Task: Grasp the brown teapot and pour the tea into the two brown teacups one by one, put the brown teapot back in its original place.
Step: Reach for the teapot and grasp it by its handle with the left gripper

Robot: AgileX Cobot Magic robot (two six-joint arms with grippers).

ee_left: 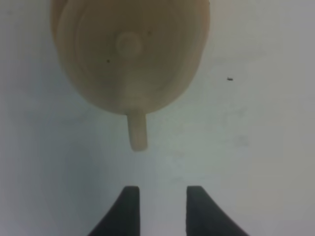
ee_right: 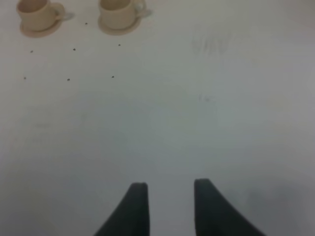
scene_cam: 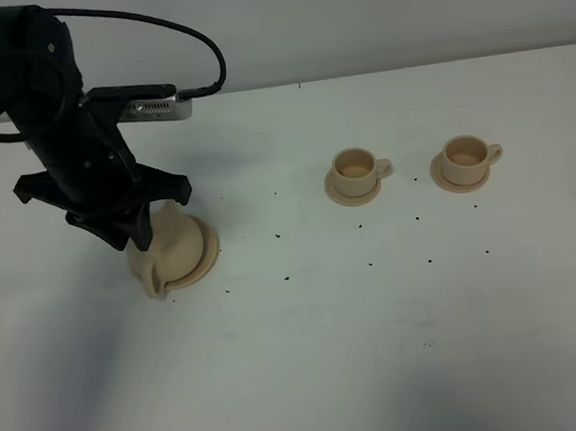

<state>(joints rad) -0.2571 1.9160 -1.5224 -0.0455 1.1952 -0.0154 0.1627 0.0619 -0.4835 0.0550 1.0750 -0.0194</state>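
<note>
— Left gripper (ee_left: 160,212) jaws parted, empty, just short of teapot (ee_left: 130,49) handle (ee_left: 138,132). Right gripper (ee_right: 170,209) agape too, idle.
— Progress?
— Teapot sits on its saucer (scene_cam: 211,253); left teacup (scene_cam: 355,173), right teacup (scene_cam: 466,158) look unpoured. Grasp, pours and return all pending.

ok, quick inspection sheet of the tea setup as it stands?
Surface: white table, faint scuffs.
Job's things: brown teapot on its wide saucer, lid on; nearer teacup and farther teacup upright on small saucers, side by side, well apart from the teapot.
Clutter: small black specks scattered between teapot and cups.
Grippers: left claw open, short of the teapot's handle, holding nothing; right claw open over bare table, holding nothing.
Cables: black cable looping from the left arm to its wrist camera.
Surroundings: plain grey wall behind; nothing else seen.
</note>
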